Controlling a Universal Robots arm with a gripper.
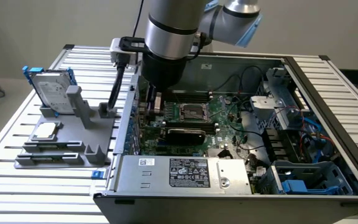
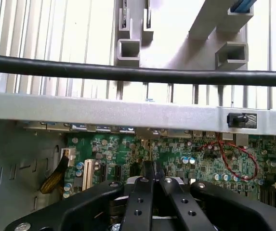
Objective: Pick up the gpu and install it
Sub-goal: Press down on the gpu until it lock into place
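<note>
The jaws were drawn fully together, the two black fingers (image 2: 138, 197) meeting at their tips with nothing to be seen between them, so the gripper (image 2: 150, 167) held nothing. It hung low inside the open computer case (image 1: 328, 93), close over the green motherboard (image 2: 190, 154) and near the case's side wall (image 2: 104, 114), over which a black cable (image 2: 80, 68) ran. The gpu (image 1: 185, 135) lay in the case with its black shroud uppermost, just below the processor socket (image 1: 190, 112) in the exterior view and just beside the gripper; whether its edge was fully home in a slot could not be told. Outside the case, on the exterior view's left, stood the grey holder (image 1: 61, 140) with the hard drive (image 1: 51, 91) upright in it. The risks looked to lie in the tight quarters: shut fingertips pressing off-centre could tip the card or leave one end proud of its slot, a hard push could flex the board, and a sideways drift could strike the wall or snag the red wire (image 2: 241, 155) lying loose over the components.
</note>
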